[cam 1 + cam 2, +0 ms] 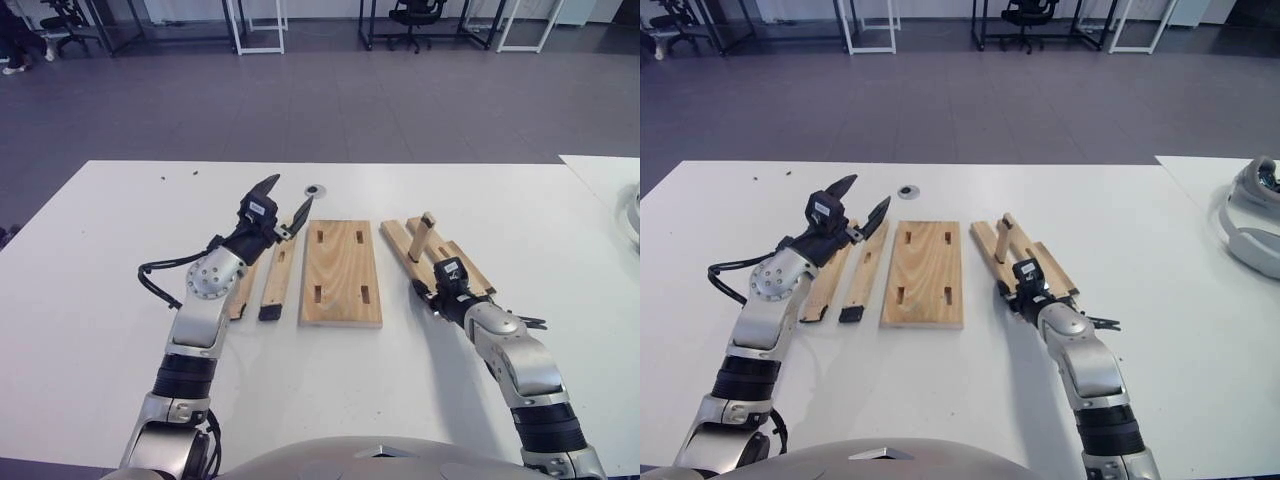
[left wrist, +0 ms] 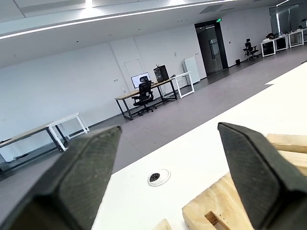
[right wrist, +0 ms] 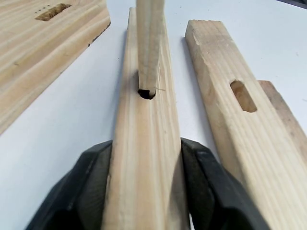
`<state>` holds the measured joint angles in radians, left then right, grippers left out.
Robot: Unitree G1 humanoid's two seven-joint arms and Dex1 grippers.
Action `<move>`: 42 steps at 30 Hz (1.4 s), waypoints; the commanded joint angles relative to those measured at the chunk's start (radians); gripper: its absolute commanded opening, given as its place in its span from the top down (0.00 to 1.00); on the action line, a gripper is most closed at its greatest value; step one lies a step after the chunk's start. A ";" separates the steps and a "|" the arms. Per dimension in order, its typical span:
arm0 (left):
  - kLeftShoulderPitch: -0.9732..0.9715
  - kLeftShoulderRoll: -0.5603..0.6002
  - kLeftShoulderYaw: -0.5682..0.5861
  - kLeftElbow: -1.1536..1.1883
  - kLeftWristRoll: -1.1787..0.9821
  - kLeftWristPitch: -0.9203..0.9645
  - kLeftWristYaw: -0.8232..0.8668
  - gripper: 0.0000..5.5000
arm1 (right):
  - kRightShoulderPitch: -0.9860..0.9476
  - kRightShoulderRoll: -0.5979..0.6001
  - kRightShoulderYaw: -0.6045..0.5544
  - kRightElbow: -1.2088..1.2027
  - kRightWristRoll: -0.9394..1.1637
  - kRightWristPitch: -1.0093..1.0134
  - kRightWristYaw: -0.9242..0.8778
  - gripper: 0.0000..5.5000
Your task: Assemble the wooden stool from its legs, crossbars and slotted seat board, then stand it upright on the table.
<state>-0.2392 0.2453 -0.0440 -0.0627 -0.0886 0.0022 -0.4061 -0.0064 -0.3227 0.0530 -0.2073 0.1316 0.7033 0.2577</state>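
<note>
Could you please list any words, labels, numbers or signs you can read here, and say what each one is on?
The left gripper has a white label: too small to read.
The right gripper, shut on a leg, has a white label: too small to read.
Green sign above the door: too blurred to read.
Seat board: no print.

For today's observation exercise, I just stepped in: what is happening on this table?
The right gripper is clamped on a light wooden leg lying right of the slotted wooden seat board, with a short wooden crossbar standing in its slot. The open left gripper hovers over two more wooden legs lying left of the board. The stool is not yet assembled.
</note>
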 commanded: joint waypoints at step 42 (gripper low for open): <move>-0.016 -0.238 0.254 -0.131 -1.110 0.758 0.321 0.81 | -0.076 -0.066 0.117 -0.186 0.156 -0.404 0.415 0.56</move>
<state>-0.2787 -0.0061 0.2207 -0.1708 -1.2471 0.7813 -0.0742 -0.0741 -0.3852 0.1656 -0.3722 0.2676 0.3005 0.6532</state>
